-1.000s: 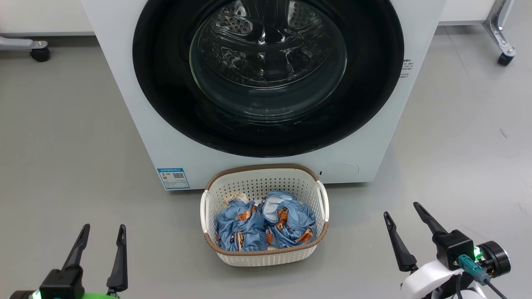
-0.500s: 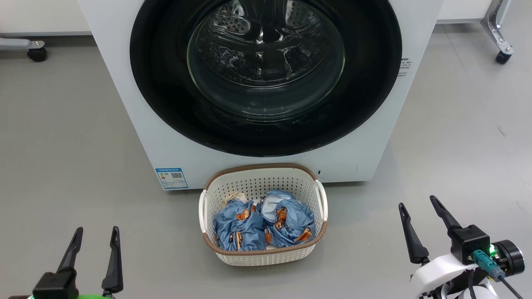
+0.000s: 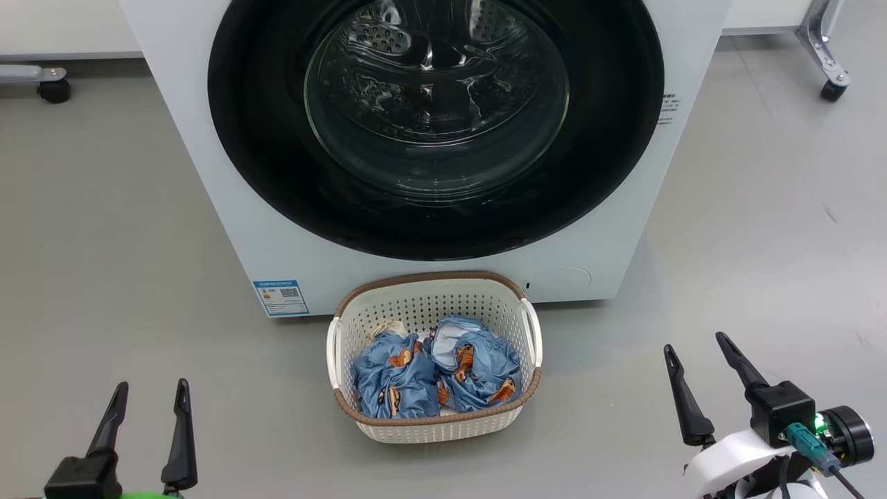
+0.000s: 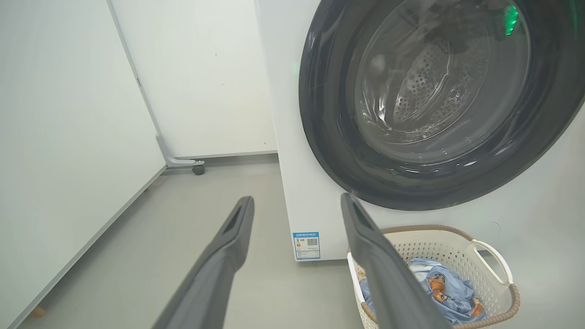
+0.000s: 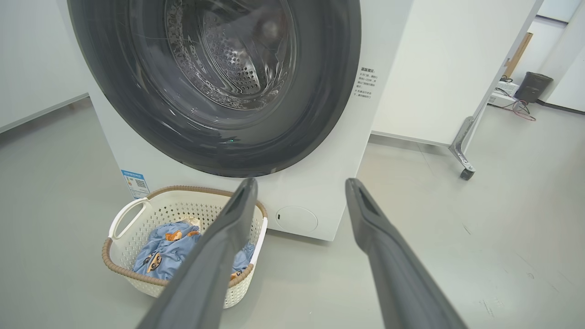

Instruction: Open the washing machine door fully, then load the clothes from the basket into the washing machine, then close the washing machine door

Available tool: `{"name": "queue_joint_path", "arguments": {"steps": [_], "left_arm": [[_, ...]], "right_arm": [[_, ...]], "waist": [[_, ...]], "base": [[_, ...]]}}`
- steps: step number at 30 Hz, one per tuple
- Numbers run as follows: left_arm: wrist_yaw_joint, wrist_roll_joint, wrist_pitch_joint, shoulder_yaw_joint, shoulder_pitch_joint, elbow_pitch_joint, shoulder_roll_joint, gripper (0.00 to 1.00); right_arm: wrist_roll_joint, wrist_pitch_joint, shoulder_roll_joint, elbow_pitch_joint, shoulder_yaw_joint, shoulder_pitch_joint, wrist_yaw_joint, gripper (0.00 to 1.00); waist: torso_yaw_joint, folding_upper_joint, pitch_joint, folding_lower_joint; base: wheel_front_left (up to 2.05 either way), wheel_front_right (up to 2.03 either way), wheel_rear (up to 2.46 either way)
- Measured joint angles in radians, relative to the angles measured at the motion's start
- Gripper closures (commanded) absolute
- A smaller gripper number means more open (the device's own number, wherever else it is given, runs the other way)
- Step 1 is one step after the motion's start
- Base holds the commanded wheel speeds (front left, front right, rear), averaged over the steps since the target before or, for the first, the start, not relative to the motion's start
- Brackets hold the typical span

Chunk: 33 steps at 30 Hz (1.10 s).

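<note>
Door ahead of left claw and right claw stays shut; both hang wide, empty, clothes untouched in basket between them.

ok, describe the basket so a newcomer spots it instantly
Find the big white washer with the round black door. On the grey floor in front of it sits the basket: cream perforated plastic, brown woven rim, holding crumpled blue clothes.

Dark tapered jaws, white forearm
</note>
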Motion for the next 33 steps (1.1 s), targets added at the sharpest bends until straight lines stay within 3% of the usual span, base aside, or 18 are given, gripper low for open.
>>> {"name": "queue_joint_path", "arguments": {"steps": [16, 33], "left_arm": [[-0.004, 0.019, 0.000, 0.009, 0.000, -0.002, -0.013, 0.00], [-0.004, 0.024, 0.000, 0.023, -0.001, 0.002, -0.022, 0.00]], "right_arm": [[-0.010, 0.000, 0.011, -0.002, -0.015, 0.000, 0.018, 0.00], [-0.022, 0.000, 0.028, -0.002, -0.032, 0.000, 0.027, 0.00]], "waist": [[-0.015, 0.0000, 0.005, 0.0000], [-0.014, 0.0000, 0.010, 0.0000]], "base": [[0.39, 0.39, -0.78], [0.74, 0.74, -1.48]]}}
